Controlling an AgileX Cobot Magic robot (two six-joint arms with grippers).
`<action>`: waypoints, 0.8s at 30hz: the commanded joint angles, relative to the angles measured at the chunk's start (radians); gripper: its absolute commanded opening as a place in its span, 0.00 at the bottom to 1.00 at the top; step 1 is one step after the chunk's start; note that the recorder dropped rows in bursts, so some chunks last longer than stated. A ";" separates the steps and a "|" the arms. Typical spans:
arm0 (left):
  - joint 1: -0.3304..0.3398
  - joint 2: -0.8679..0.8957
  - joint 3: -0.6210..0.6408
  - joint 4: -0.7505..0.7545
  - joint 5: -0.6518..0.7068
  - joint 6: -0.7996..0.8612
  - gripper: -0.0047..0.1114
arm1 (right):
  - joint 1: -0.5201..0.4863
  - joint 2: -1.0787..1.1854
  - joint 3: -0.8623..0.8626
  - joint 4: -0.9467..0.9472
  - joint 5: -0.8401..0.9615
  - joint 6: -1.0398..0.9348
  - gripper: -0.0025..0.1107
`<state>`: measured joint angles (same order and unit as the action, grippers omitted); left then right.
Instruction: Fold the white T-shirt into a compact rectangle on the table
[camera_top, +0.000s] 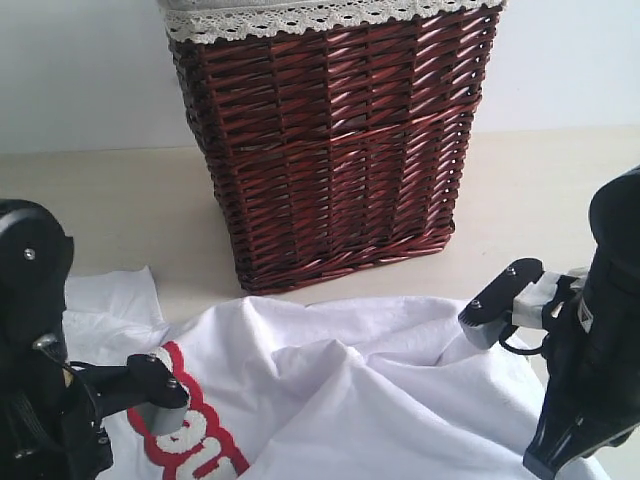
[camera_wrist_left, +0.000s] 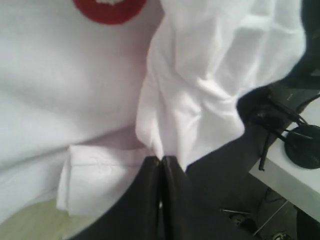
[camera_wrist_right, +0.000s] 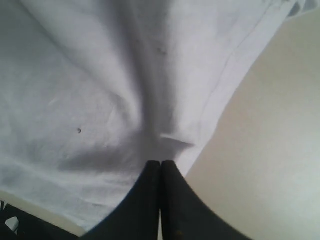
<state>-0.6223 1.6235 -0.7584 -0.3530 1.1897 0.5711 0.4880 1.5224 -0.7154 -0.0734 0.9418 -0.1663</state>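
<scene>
The white T-shirt (camera_top: 380, 390) lies rumpled across the front of the table (camera_top: 120, 200), with its red-outlined lettering (camera_top: 190, 440) near my left arm. In the left wrist view my left gripper (camera_wrist_left: 161, 159) is shut, pinching a raised fold of the white T-shirt (camera_wrist_left: 190, 100) beside a folded hem (camera_wrist_left: 100, 170). In the right wrist view my right gripper (camera_wrist_right: 160, 162) is shut on the white T-shirt (camera_wrist_right: 90, 90) near its edge, and the creases run up to the tips. The cloth rises toward my right gripper's body (camera_top: 495, 310).
A dark brown wicker basket (camera_top: 340, 150) with a lace-trimmed liner (camera_top: 300, 15) stands just behind the shirt. Bare table (camera_wrist_right: 270, 140) lies to the right of the shirt's edge. Black cables (camera_wrist_left: 280, 130) hang past the table's near edge.
</scene>
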 joint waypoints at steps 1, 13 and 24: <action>-0.067 -0.126 -0.003 -0.041 0.031 -0.005 0.04 | -0.005 -0.009 -0.020 0.019 -0.006 -0.008 0.02; -0.466 -0.203 0.065 -0.266 0.031 -0.031 0.04 | -0.005 -0.009 -0.022 0.021 -0.006 -0.008 0.02; -0.514 -0.226 0.062 -0.376 0.022 0.050 0.32 | -0.005 -0.009 -0.022 0.021 -0.013 -0.008 0.02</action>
<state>-1.1345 1.4069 -0.6900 -0.7594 1.2109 0.5946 0.4880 1.5207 -0.7303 -0.0551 0.9380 -0.1663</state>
